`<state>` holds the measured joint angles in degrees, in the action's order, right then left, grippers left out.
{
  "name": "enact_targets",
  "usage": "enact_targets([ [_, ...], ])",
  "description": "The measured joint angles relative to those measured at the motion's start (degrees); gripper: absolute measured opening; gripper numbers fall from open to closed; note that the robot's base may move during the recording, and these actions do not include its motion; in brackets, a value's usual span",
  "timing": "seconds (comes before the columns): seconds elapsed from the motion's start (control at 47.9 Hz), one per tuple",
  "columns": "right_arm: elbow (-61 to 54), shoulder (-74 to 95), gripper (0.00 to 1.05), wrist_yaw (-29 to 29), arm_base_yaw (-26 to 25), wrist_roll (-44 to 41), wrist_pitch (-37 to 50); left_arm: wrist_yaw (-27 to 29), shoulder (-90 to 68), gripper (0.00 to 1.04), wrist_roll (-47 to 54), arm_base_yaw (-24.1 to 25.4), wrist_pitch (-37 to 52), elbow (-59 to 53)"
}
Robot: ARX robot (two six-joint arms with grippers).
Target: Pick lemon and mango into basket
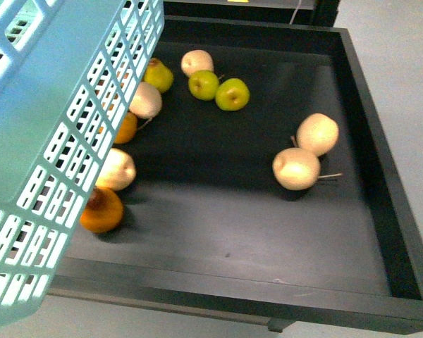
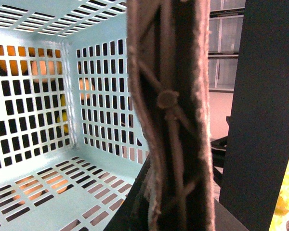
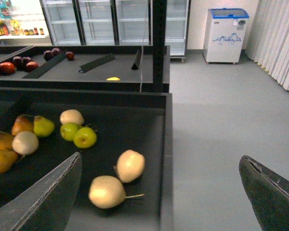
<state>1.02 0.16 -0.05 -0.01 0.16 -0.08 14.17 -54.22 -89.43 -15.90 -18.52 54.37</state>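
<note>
One tilted basket [image 1: 49, 141] over the counter's [image 1: 218, 211] left side, handle [image 2: 168, 110] by left fingers [image 2: 262, 106]; grasp unclear. Right fingers [image 3: 43, 202] released, empty.

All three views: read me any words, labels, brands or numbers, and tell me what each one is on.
No text can be read.
White chest freezer: blue logo, too blurred to read.
Shelf bottles: labels too small to read.
Blue basket: no writing shows.

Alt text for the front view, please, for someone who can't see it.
A pale blue slotted basket fills the left side, tilted over a black tray. Beside its wall lie orange fruits, and further out two green apples and several pale round fruits. No gripper is in view.
</note>
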Motion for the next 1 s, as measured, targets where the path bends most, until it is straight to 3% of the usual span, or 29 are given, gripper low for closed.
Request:
enact_targets([
  [1.003,0.00,0.00,0.96,0.15,0.00,0.00,0.00,-0.02,-0.09,0.05,0.04,0.00,-0.02,0.00],
])
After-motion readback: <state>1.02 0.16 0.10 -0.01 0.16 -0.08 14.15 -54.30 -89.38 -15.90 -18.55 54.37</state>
